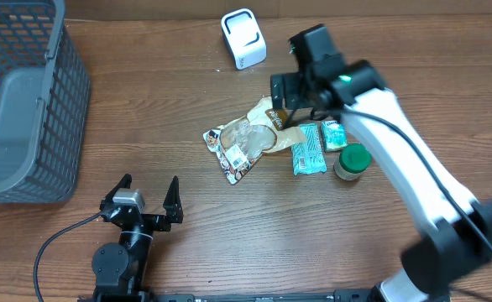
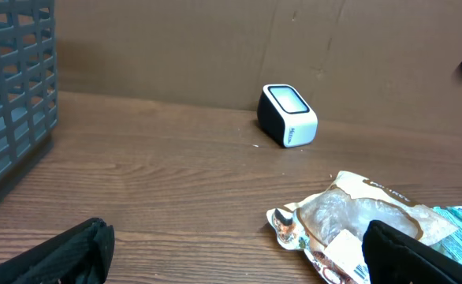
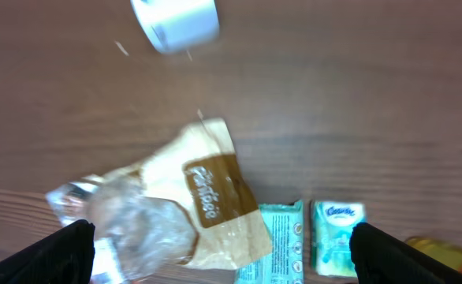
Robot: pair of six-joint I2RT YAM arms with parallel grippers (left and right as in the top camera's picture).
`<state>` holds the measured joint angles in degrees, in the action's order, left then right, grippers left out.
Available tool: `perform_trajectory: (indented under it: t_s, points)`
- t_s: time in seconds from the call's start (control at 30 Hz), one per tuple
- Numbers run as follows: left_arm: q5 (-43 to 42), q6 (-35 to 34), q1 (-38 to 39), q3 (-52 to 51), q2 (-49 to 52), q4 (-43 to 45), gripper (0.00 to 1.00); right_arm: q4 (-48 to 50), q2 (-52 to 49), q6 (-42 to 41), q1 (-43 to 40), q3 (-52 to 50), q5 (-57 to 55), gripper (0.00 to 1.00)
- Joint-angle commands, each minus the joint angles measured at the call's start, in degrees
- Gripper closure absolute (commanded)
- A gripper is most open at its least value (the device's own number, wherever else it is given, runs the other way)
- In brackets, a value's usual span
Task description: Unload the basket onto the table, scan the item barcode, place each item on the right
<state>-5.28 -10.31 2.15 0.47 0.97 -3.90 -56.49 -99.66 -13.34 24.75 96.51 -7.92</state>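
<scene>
- We see the left gripper (image 1: 149, 186) raised over the near edge of the table (image 1: 170, 101), jaws spread wide and holding nothing.
- We see the right gripper (image 3: 219, 237) above the middle of the table, over the bag (image 1: 248, 140). Its jaws are also spread wide and nothing is between them.
- The bag, clear plastic with a brown label, lies flat at the left end of a small cluster of goods.
- Just to its right we find a long teal packet (image 1: 307, 151), a shorter teal packet (image 1: 333, 134) beside that, and a green-lidded jar (image 1: 352, 161) at the right end.
- The white scanner (image 1: 243, 39) stands at the far side of the table, well apart from the bag.
- A grey mesh basket (image 1: 57, 101) sits at the far left.
</scene>
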Motion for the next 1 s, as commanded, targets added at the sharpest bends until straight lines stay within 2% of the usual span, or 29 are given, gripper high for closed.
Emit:
perform_trajectory:
  t_s: [0.0,0.33,0.47,0.73,0.97]
  points:
    - [0.8,1.1,-0.3,-0.2,-0.7,-0.2,0.00,0.3,6.7,-0.4,-0.1,0.2,-0.4,0.00]
    - [0.8,1.1,-0.3,-0.2,-0.7,-0.2,0.00,0.3,19.3,-0.4,-0.1,0.2,-0.4,0.00]
    - [0.8,1.1,-0.3,-0.2,-0.7,-0.2,0.00,1.5,24.0,1.4,-0.1,0.2,-4.1,0.00]
    - [0.8,1.1,-0.3,-0.2,-0.7,-0.2,0.00,-6.0,32.5,5.0,-1.1,0.2,-4.2,0.00]
    - [0.8,1.1,-0.3,-0.2,-0.7,-0.2,0.00,-9.7,42.0,4.8,-7.6,-4.1,-0.4,0.00]
